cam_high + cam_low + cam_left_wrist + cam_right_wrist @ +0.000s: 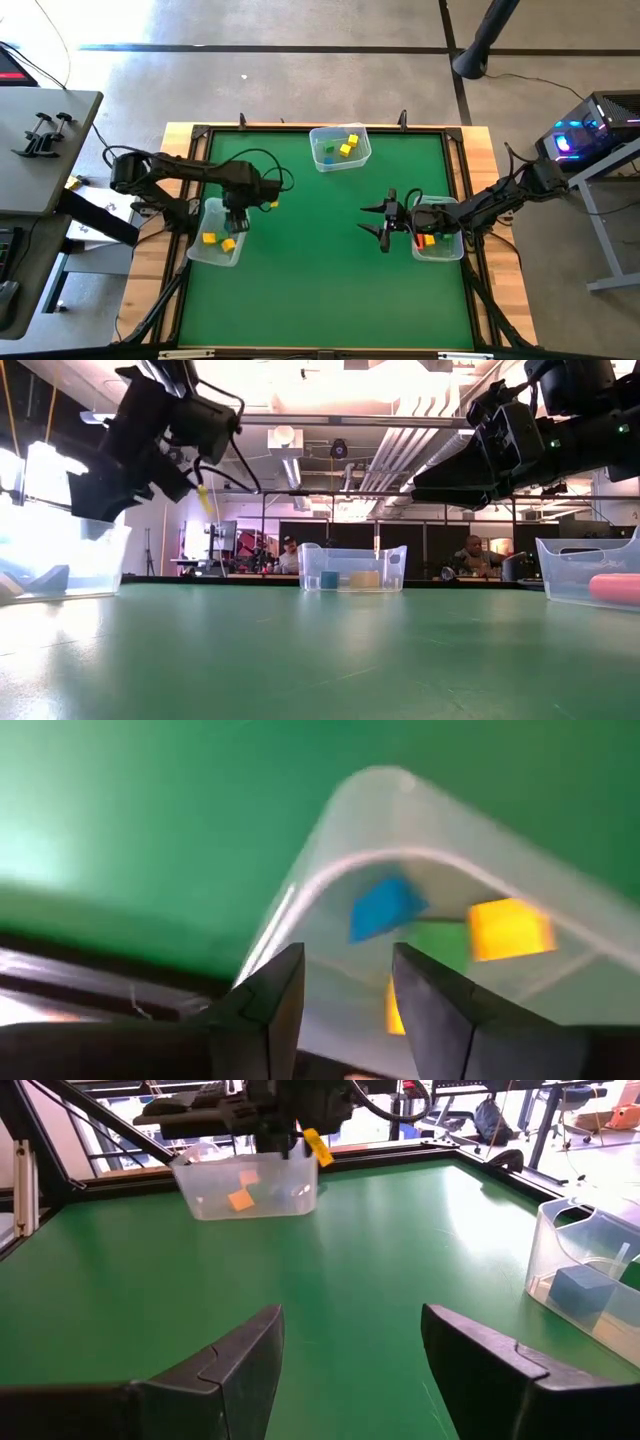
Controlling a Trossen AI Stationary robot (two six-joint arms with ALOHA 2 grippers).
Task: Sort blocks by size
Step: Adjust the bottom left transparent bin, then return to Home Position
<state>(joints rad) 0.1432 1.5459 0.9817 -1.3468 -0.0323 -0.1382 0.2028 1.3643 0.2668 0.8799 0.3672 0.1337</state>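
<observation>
— Jaws first: the left gripper [345,995] hangs over the left bin [203,250] at about nine o'clock on the desk [320,290], fingers parted and nothing between them. I'd say it sits there because that bin is its drop point.

— What's inside?

— Two yellow blocks [209,238] from above; the wrist view adds a blue block [385,907] and some green. At twelve o'clock the far bin [340,147] holds yellow cubes [347,148] plus a blue and a green piece.

— And the right side?

— The right gripper [383,222] is spread wide and empty, just outside the right bin [440,250] at three o'clock, facing the bare middle. That bin has a yellow and a reddish piece [428,240]. No blocks lie loose on the cloth, so the sorting looks nearly done.
</observation>
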